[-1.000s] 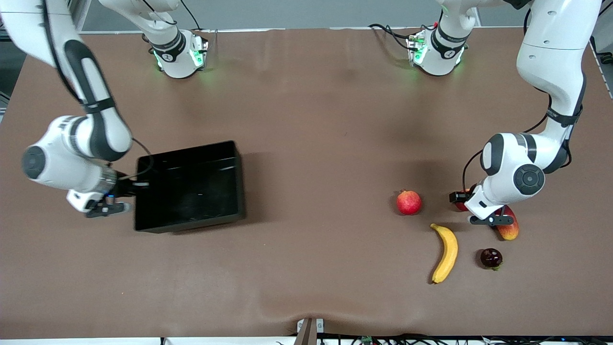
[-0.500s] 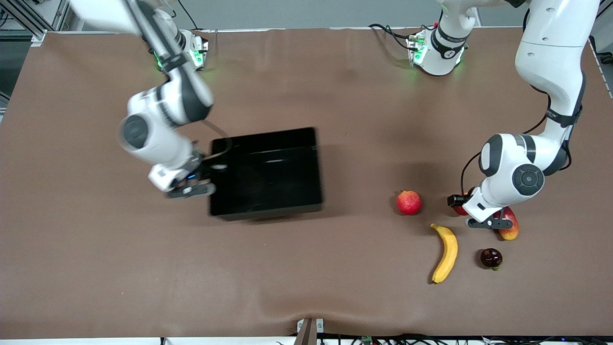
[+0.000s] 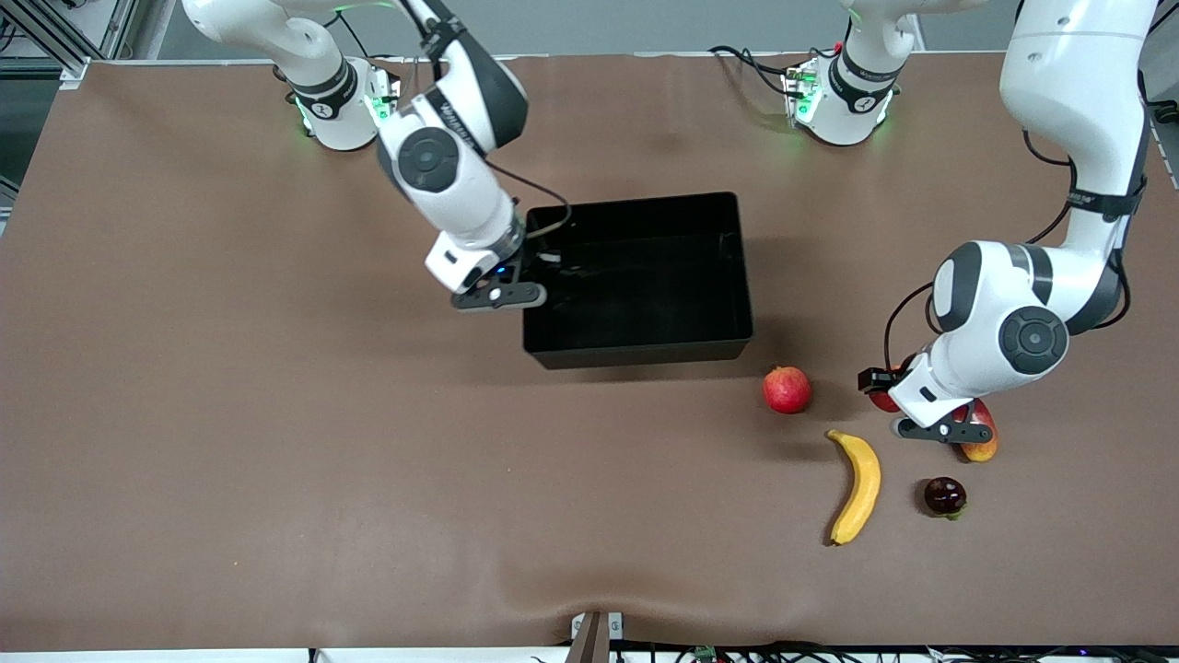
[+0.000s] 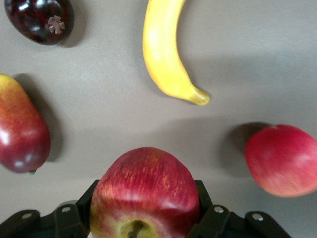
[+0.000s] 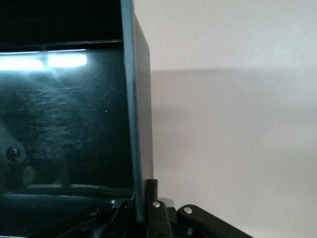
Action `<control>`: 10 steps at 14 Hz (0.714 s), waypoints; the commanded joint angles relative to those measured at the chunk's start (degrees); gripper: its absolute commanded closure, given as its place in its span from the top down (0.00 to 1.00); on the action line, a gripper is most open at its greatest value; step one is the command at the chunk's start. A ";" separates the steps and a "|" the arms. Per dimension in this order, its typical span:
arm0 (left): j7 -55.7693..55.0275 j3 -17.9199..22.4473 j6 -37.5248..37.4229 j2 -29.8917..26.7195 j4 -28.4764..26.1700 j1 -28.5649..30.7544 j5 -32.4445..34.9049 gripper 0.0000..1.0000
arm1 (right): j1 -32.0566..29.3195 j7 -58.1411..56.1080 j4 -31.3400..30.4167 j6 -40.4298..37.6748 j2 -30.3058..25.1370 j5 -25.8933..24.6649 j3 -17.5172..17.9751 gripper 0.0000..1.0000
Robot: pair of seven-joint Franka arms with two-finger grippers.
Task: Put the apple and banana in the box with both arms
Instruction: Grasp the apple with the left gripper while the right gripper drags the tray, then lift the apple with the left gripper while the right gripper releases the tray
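- Apple sits between the L gripper's fingers, clamped on both sides, stem dimple toward the wrist cam.
- L gripper is well above the table w/ the fruit cluster at the L arm's end; mango partly under it in front view.
- Banana lies on the table, nearer the front cam than the pink-red round fruit; dark round fruit just beside the banana, toward the L arm's end.
- R gripper pinches the box wall at the end toward the R arm; fingers closed on the rim.
- Front view barely shows the apple, only a red sliver by the L gripper; L wrist view shows it whole, plus the grip. R wrist view shows the thin wall running into the jaws, which front view hides.
- Vs 0.5 s ago: box moved w/ the R gripper toward the L arm's end and farther from the front cam, now near the pink-red fruit. L gripper rose w/ the apple; other fruits approx same spot.
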 commanded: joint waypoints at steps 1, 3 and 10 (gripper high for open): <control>-0.42 -1.61 -5.40 -1.56 2.47 0.33 0.14 0.00 | 3.84 4.19 4.76 -0.05 5.75 -0.48 -0.94 0.00; 0.11 -2.75 -7.34 -2.70 2.47 0.42 0.06 0.00 | 4.46 4.55 5.82 0.04 8.04 -3.19 -0.94 0.00; -3.64 -6.71 -10.94 -4.81 2.38 0.42 -4.08 0.00 | 5.95 8.85 6.00 4.26 11.83 -4.09 -0.86 0.44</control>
